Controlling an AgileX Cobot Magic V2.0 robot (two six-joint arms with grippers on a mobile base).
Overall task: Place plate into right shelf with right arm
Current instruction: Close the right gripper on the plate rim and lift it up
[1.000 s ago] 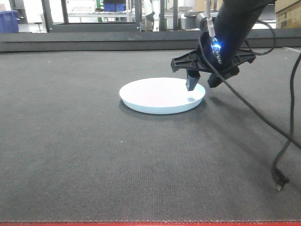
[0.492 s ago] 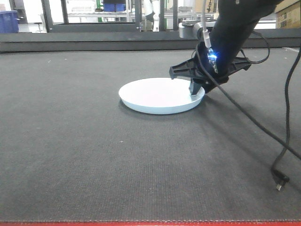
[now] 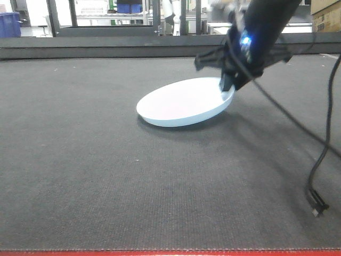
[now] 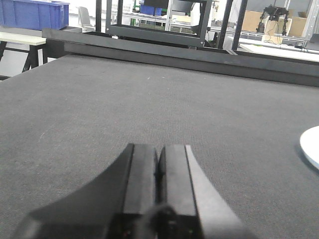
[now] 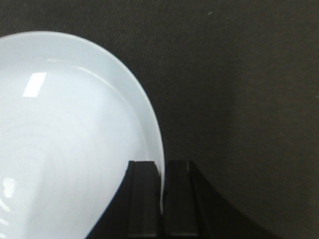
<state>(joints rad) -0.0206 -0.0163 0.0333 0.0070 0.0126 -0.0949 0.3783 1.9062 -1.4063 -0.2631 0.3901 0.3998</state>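
Observation:
The white plate [image 3: 184,101] sits on the dark mat, its right edge tilted up off the surface and its left edge still down. My right gripper [image 3: 228,85] is shut on the plate's right rim; in the right wrist view the rim [image 5: 158,149] runs between the two black fingers [image 5: 143,196], with my right gripper [image 5: 160,167] clamped over it. In the left wrist view my left gripper [image 4: 159,149] is shut with nothing in it, well above the mat, and the plate [image 4: 311,147] shows only as a sliver at the right edge. The right shelf is out of view.
A black cable [image 3: 319,160] trails from the right arm down onto the mat at the right, ending in a plug [image 3: 317,205]. A raised dark ledge [image 3: 106,50] runs along the mat's far side. Blue bins [image 4: 32,12] and frames stand beyond it.
The right gripper closed on the plate's right rim and rose, lifting that edge so the plate now tilts. The left gripper's earlier state is not shown.

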